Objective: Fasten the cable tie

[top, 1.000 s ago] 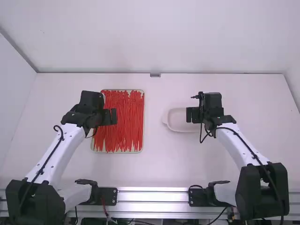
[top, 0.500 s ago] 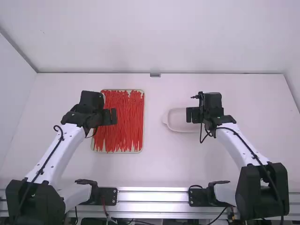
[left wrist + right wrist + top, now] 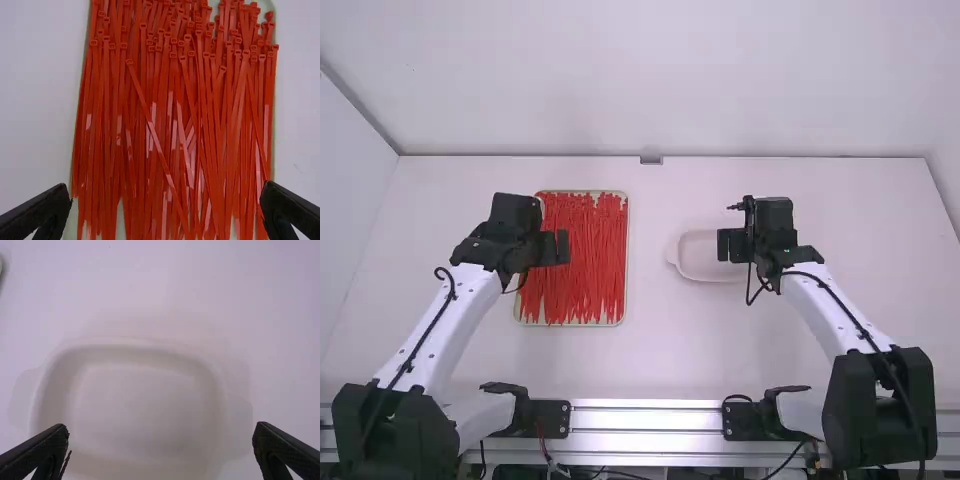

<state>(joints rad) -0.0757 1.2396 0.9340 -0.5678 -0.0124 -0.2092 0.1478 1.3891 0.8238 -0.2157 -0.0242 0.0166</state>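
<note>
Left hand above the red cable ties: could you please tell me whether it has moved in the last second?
No. The left hand sits at the same spot over the tray's left edge.

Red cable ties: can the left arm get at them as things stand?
Probably yes. The left gripper hangs directly over the pile of red plastic cable ties, its fingers open wide, and nothing lies between them.

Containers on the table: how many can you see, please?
2: the tray of red ties, left of the middle, and the white dish, right of it. None seems hidden.
</note>
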